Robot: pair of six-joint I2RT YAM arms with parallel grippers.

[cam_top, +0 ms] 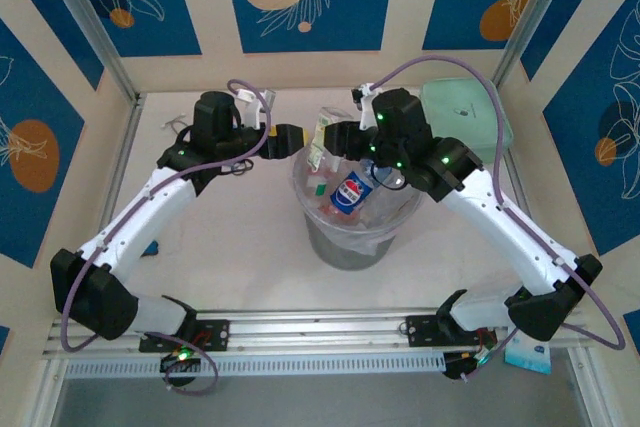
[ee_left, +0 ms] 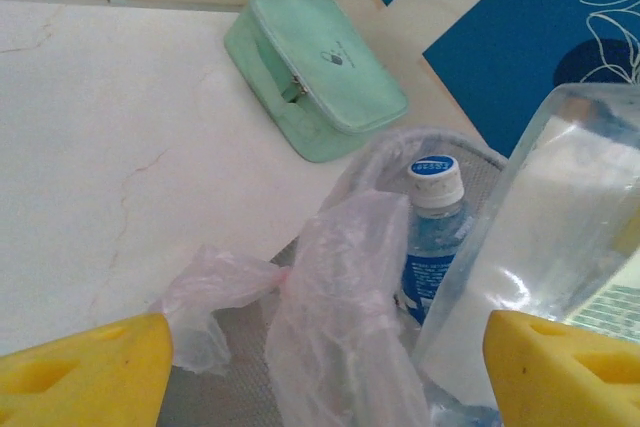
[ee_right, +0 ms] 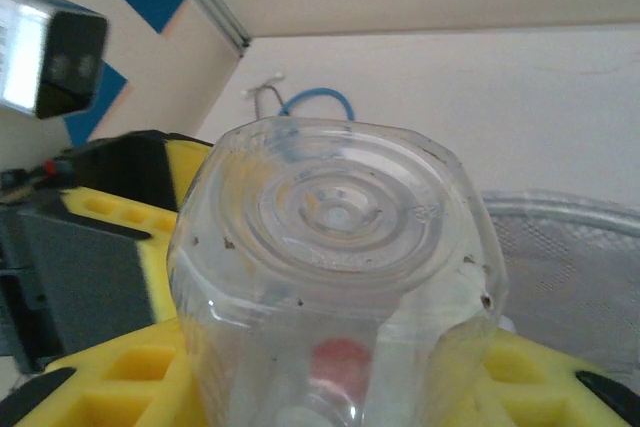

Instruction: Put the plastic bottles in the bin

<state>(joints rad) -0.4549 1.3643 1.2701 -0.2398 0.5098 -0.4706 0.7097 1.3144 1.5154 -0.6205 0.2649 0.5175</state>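
The round translucent bin (cam_top: 345, 247) stands mid-table with several plastic bottles inside, among them one with a red-blue label (cam_top: 352, 190). My right gripper (cam_top: 337, 137) is shut on a clear bottle (cam_top: 322, 134) with a green-white label, held over the bin's far left rim. In the right wrist view that bottle (ee_right: 330, 237) shows its base, gripped between the yellow fingers (ee_right: 80, 387), a red cap visible through it. My left gripper (cam_top: 288, 139) is open just left of it. In the left wrist view the held bottle (ee_left: 560, 237) is by the right finger (ee_left: 560, 367).
A mint-green box (cam_top: 465, 112) lies at the back right, also in the left wrist view (ee_left: 315, 72). A thin plastic bag liner (ee_left: 340, 297) drapes over the bin rim (ee_left: 470, 147). A blue-labelled, white-capped bottle (ee_left: 432, 237) stands inside. Frame posts and walls surround the table.
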